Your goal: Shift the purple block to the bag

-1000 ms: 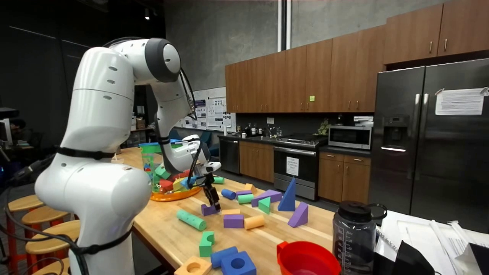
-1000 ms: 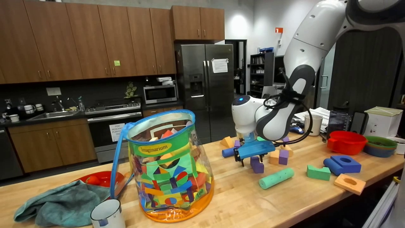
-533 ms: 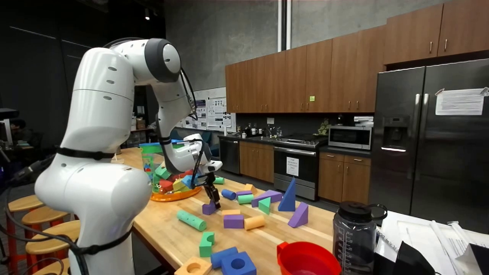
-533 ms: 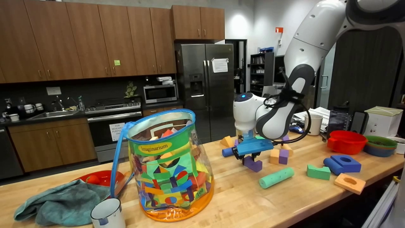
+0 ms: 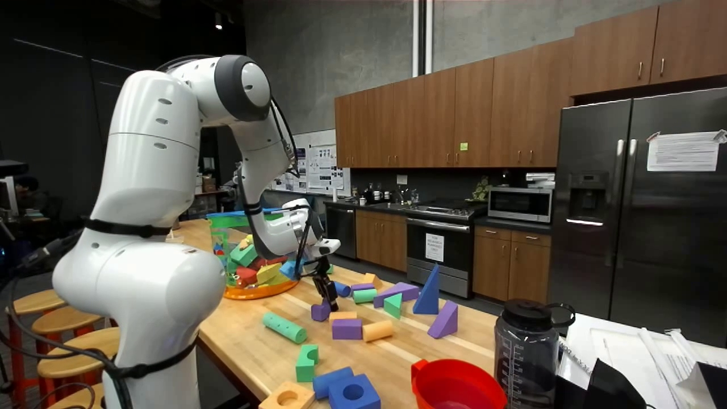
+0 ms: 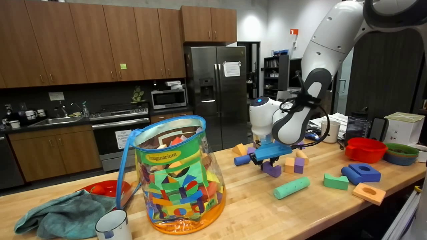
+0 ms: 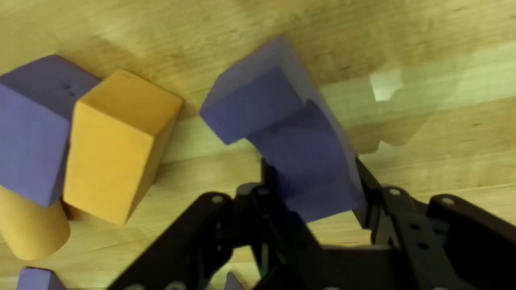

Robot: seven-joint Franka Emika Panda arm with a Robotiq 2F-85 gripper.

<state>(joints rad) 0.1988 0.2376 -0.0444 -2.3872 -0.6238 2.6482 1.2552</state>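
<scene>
Purple notched block (image 7: 298, 137) has one end between the fingers (image 7: 369, 195) of the hand (image 7: 316, 179), whose gap matches the block's width; both sides seem pressed, so I judge it held, though I cannot tell whether it clears the table (image 6: 240, 203). The rest of it reaches out ahead of the fingertips, slanting up and left in the wrist view, with the long axis running outward rather than across the gap, and the curved notch opening toward the viewer and somewhat left. Near its free end, apart from it, stand an orange block (image 7: 117, 145) and a purple cuboid (image 7: 32, 137), side by side. Well apart lies the bag (image 6: 190, 146), mouth up, and the coming carry likely turns on this: in an exterior view the hand is on the bag's side of the block, whose free end points away, so the overhang would probably trail and could catch going in.
</scene>
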